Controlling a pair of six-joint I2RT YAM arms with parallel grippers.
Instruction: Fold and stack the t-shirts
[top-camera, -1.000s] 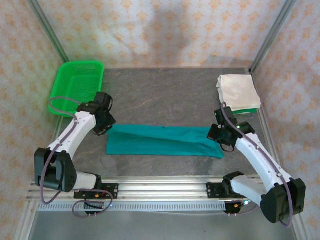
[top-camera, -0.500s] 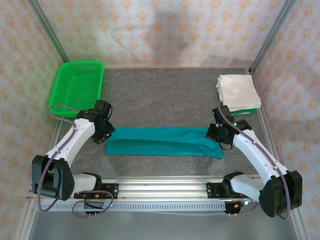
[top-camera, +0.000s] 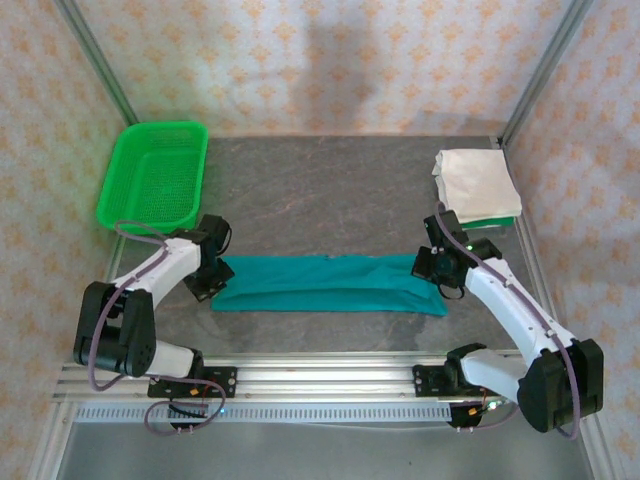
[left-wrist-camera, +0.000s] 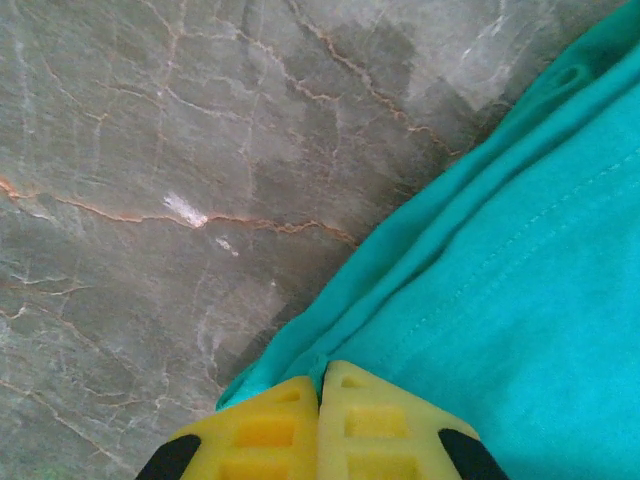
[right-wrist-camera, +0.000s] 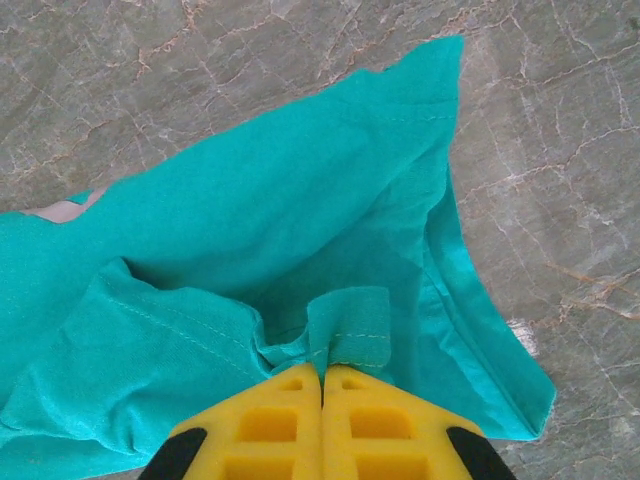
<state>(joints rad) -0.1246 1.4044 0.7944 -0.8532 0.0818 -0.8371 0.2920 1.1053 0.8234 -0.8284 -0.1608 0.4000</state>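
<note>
Both grippers pinched shut on opposite ends of the teal t-shirt (top-camera: 330, 283).

L gripper (left-wrist-camera: 322, 385): yellow blocky pads pressed tog., no gap, thin rolled hem at shirt's edge caught at the tips. R gripper (right-wrist-camera: 322, 380): same yellow pads closed tight, small stitched tab of hem nipped betw. them, cloth bunched in soft folds around it. Shirt is matte knit w/ visible seam stitching, lying as a long narrow band w/ slight wrinkles on the grey veined stone-look table (top-camera: 330, 190). It sits nearer the arms than the green mesh basket (top-camera: 155, 128) and to that basket's right. Stack of folded cream shirts (top-camera: 478, 182), squarish, w/ a green shirt (top-camera: 497, 220) edge showing under it, sits far right of the basket, about level w/ it.
</note>
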